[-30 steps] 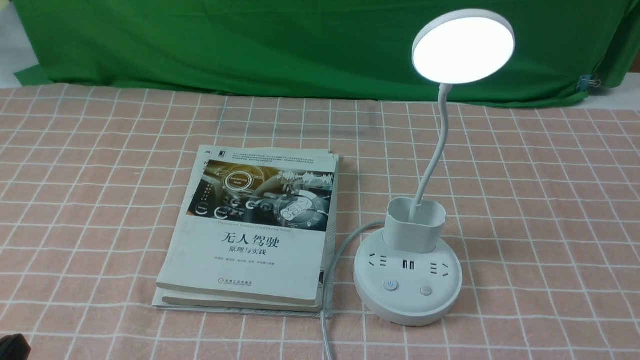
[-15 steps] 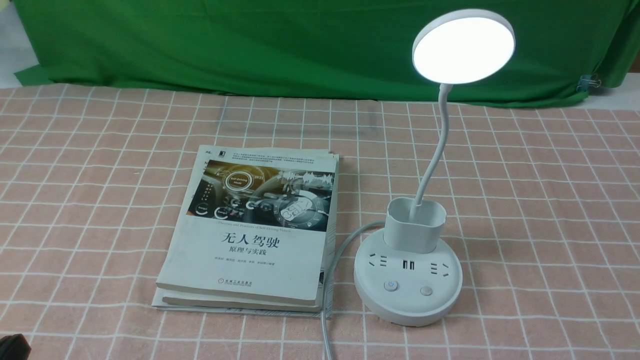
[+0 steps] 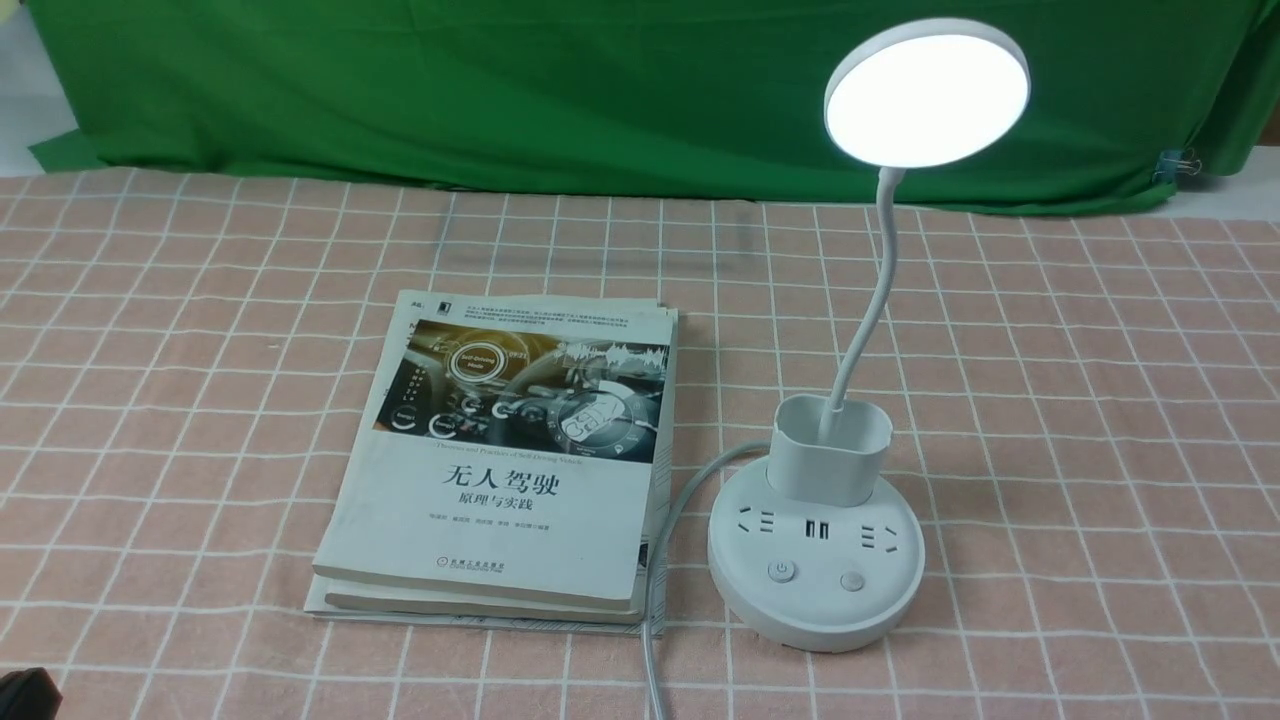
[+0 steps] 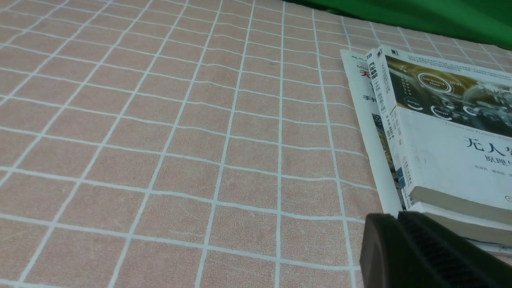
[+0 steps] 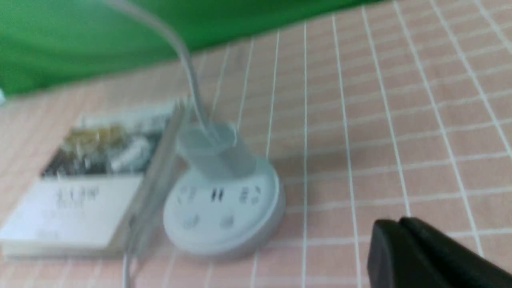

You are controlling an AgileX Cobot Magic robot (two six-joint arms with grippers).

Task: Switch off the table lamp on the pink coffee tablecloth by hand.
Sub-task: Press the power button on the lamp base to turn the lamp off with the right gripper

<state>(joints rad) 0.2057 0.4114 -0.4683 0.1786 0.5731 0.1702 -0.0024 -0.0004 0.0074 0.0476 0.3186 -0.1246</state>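
Observation:
The white table lamp (image 3: 815,575) stands on the pink coffee tablecloth (image 3: 1100,400) right of centre. Its round disc head (image 3: 926,92) glows bright, and two buttons (image 3: 782,571) sit on the front of the base. In the blurred right wrist view the lamp (image 5: 224,208) lies ahead of my right gripper (image 5: 400,222), the hand, a few grid squares away. That gripper's jaws are almost closed and still closing, with nothing in them, and it does not appear in the front view. My left gripper (image 4: 398,216) is shut and empty, low over the cloth near the books' corner; only a black edge of the left gripper (image 3: 25,695) shows in the front view.
A stack of books (image 3: 510,460) lies just left of the lamp, also seen as the books (image 4: 448,132) beside my left gripper. The lamp's grey cable (image 3: 655,640) runs between books and base toward the near edge. A green backdrop cloth (image 3: 500,90) hangs behind.

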